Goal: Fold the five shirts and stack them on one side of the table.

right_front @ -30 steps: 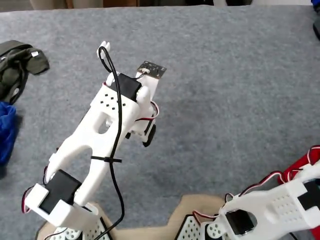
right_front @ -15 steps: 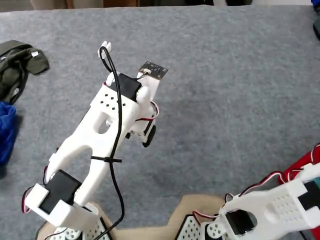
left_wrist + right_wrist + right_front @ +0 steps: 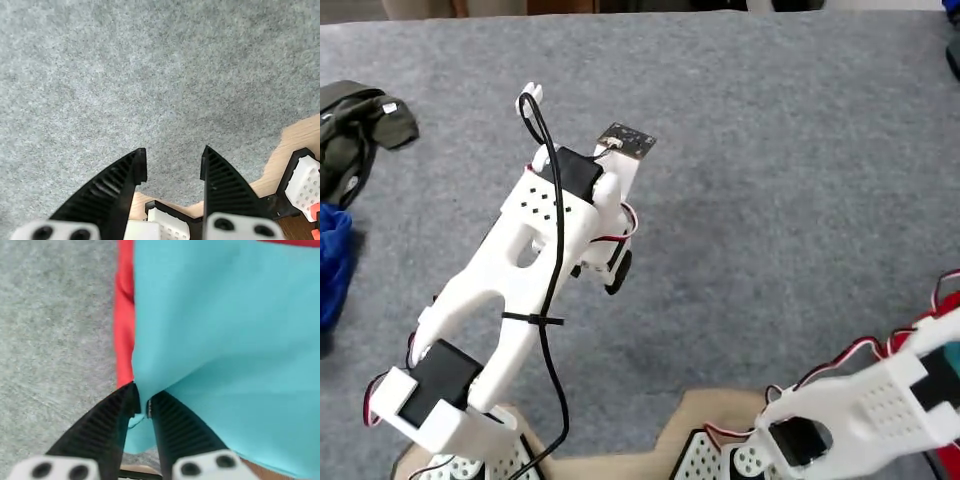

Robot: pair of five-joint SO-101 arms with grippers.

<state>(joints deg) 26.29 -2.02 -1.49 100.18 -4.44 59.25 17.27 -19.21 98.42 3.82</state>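
Grey worktop lies under my spread left claw, while at 4 o'clock my right claw pinches the turquoise shirt.

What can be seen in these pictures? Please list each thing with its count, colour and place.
green shirt: 1, dark olive, crumpled at the mat's left edge
blue shirt: 1, blue, left edge, nearer the arms
teal shirt: 1, teal, pinched by the right gripper
red shirt: 1, red, against the teal shirt
mat: 1, grey, covers the table
table: 1, light wood, bare by the arm bases
left gripper: 1, black, open above bare mat
right gripper: 1, black, shut on the teal shirt
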